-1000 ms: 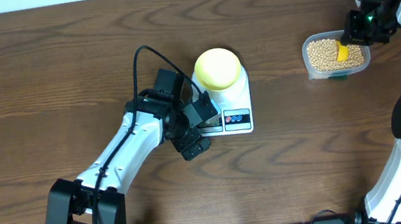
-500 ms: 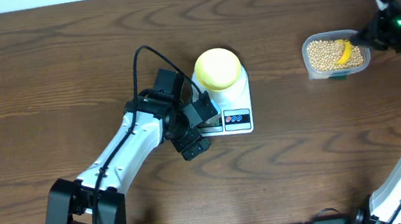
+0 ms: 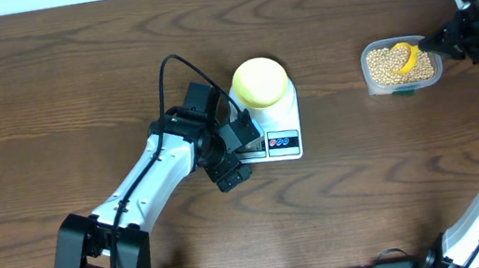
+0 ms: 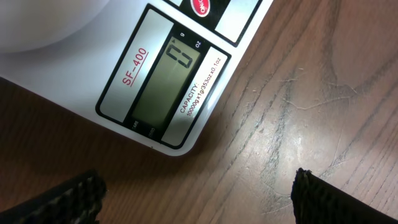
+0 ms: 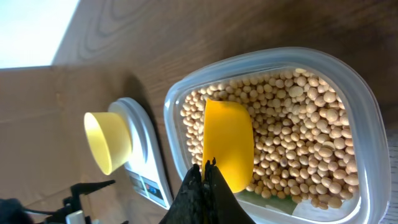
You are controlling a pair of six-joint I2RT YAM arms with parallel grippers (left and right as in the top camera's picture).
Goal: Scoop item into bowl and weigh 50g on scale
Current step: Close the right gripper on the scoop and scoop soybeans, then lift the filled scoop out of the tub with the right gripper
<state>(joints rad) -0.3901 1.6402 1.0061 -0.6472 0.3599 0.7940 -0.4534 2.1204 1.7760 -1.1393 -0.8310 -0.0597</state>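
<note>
**A:** How do the left jaws stand?

**B:** They are spread wide and hold nothing. Their black fingertips [image 4: 59, 196] sit at the two lower corners of the left wrist view, above the brown wooden bench [image 3: 73, 82]. Just ahead of them, in line with the gap between them, lies the front corner of the white digital kitchen scale [image 3: 286, 116]. Its grey display [image 4: 165, 81] shows a single digit that looks like a zero.

**A:** And the bowl?

**B:** The small round pale yellow-green bowl [image 3: 259, 81] stands on the scale's round platform, past the display as seen from those jaws.

**A:** The right jaws?

**B:** They are closed tight on the handle of the yellow plastic scoop [image 5: 228, 143]. Its blade reaches straight ahead of them into the clear rectangular plastic tub [image 5: 172, 121]. There it rests on the small round tan beans [image 5: 298, 137] that fill the tub. I cannot tell whether the yellow face on view is the hollow side or the back.

**A:** Where is the scale from there?

**B:** It is farther ahead of the right jaws, beyond the tub and well apart from it, with the bowl on top.
</note>
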